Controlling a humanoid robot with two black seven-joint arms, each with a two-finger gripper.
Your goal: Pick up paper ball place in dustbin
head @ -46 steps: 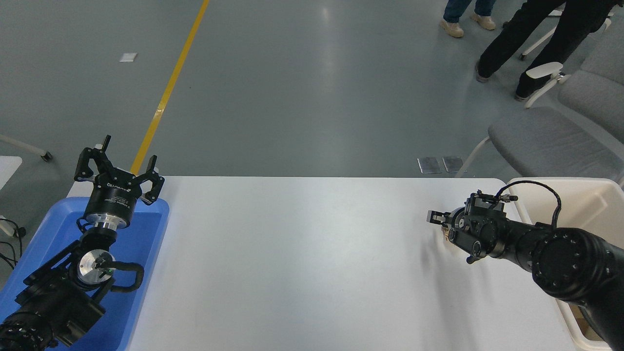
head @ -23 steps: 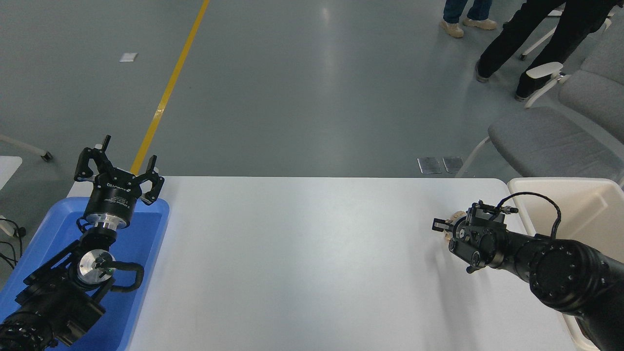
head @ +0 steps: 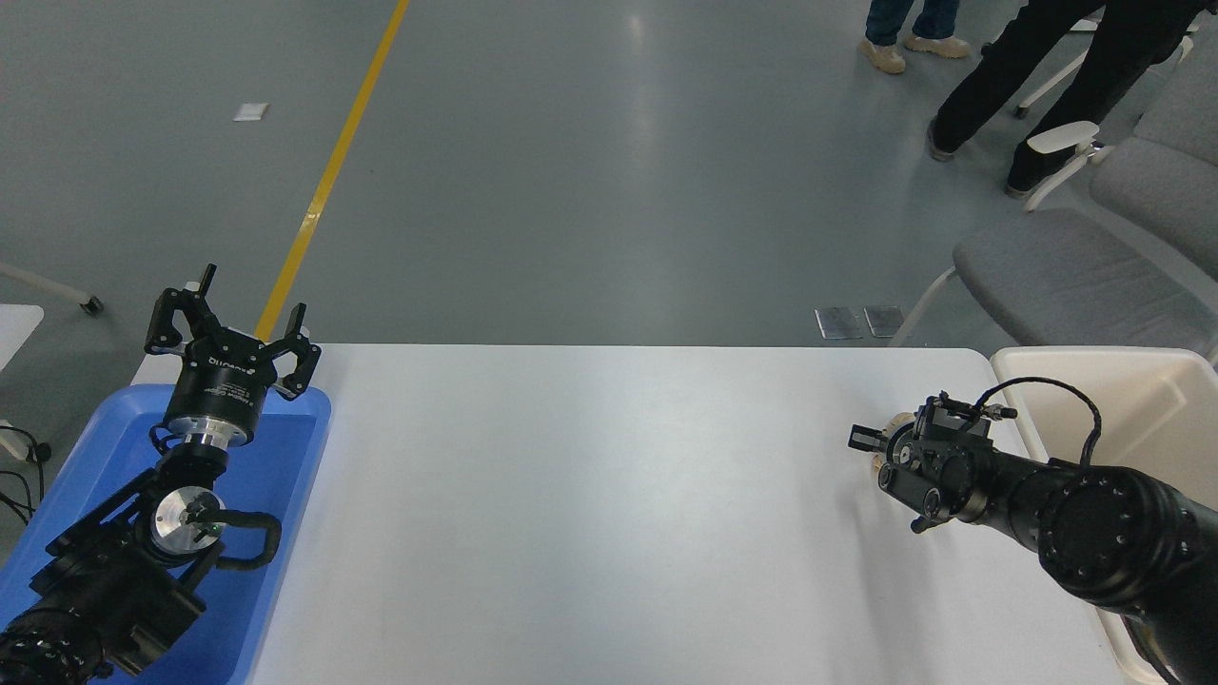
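Observation:
The paper ball point(head: 893, 424) is a tan crumpled wad near the table's right end, mostly covered by my right gripper point(head: 877, 444). Only tan slivers show above and below the black fingers point(head: 863, 438), which are shut on the ball. The dustbin point(head: 1085, 355), cream-white with a thick rim, stands just right of the table edge, a short way to the right of the gripper; my right arm crosses over its near wall. My left gripper point(head: 231, 326) is parked open over the far end of a blue tray at the lower left.
A shallow blue tray point(head: 295, 476) lies along the table's left end under the left arm. Grey chairs point(head: 1075, 276) stand beyond the table's far right corner, and people's legs point(head: 990, 86) show at the top right. The white table point(head: 590, 495) spans the middle.
My right gripper has closed its fingers while staying nearly in place, and the paper ball has stayed about where it was. The left arm has stayed still.

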